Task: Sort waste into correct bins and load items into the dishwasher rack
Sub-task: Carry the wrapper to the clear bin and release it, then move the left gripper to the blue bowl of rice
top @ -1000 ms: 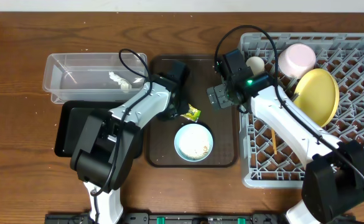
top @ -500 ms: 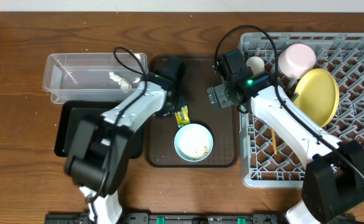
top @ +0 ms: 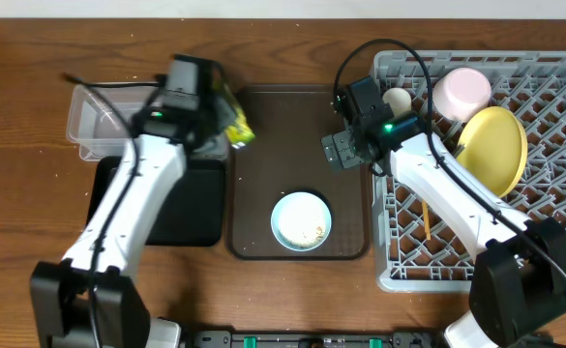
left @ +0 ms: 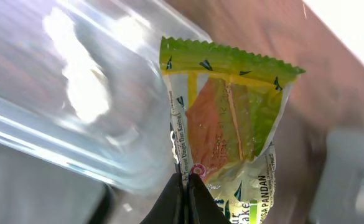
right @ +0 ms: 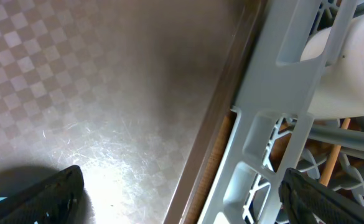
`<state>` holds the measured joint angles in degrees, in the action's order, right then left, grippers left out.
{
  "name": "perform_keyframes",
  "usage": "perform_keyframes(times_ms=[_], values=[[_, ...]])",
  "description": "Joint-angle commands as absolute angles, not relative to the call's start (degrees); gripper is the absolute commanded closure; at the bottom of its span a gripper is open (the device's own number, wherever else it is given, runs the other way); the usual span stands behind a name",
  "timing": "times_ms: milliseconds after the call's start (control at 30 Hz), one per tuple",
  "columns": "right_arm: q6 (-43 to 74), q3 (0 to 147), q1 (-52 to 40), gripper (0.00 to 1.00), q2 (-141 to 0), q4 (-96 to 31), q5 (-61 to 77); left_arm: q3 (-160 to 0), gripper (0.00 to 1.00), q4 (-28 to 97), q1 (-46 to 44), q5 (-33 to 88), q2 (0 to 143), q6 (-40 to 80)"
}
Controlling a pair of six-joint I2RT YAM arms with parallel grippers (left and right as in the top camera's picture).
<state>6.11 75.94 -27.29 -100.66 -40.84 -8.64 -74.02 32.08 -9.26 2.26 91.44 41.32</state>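
Note:
My left gripper (top: 226,124) is shut on the green-and-yellow wrapper (top: 235,123) and holds it in the air at the right end of the clear tub (top: 94,121). In the left wrist view the wrapper (left: 231,118) hangs from the shut fingertips (left: 186,180) beside the tub (left: 57,118). The black tray bin (top: 181,208) lies just below. My right gripper (top: 342,152) is open and empty over the brown tray's right edge, next to the grey rack (top: 544,242). The light blue bowl (top: 301,220) holds food scraps. The yellow plate (top: 495,147), pink cup (top: 461,90), small white cup (top: 396,99) and chopsticks (top: 425,220) are in the rack.
The dark brown serving tray (top: 283,116) lies between bins and rack. The right wrist view shows its surface (right: 94,99) and the rack wall (right: 294,81). My left arm hides most of the tub's inside. The wooden table (top: 31,251) runs along the left and front.
My left gripper has lifted the wrapper off the brown tray and carried it up and left to the clear tub's right end. My right arm has not moved.

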Motion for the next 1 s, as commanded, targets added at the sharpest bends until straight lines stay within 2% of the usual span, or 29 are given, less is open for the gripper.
perform_keyframes(times_ms=[0,367,433,500,567,633,800,967], values=[[6.81,76.01,-27.77,0.01,-100.09,-40.71,-8.93,-75.29,0.94,31.24,-5.02,-1.17,91.79,40.42],[6.81,76.01,-27.83,0.01,-100.09,-40.71,-8.91,-75.29,0.93,27.53,3.79,-2.04,97.14,40.60],[6.81,76.01,-27.88,0.01,-100.09,-40.71,-8.93,-75.24,0.86,27.62,4.38,-2.66,97.91,40.53],[6.81,76.01,-27.77,0.01,-100.09,-40.71,-8.95,-75.24,0.69,27.75,4.93,-2.66,98.43,40.49],[6.81,76.01,-27.68,0.01,-100.09,-40.71,-8.95,-75.26,0.57,27.66,5.21,-2.66,98.41,39.24],[6.81,76.01,-27.94,0.01,-100.09,-40.71,-8.91,-75.26,0.51,27.51,5.19,-2.59,98.08,38.15],[6.81,76.01,-28.03,0.01,-100.09,-40.71,-8.93,-75.26,0.48,31.24,4.38,-0.19,94.85,35.97],[6.81,76.01,-28.05,0.01,-100.09,-40.71,-8.93,-75.26,0.49,41.41,2.11,10.35,88.44,31.03]])
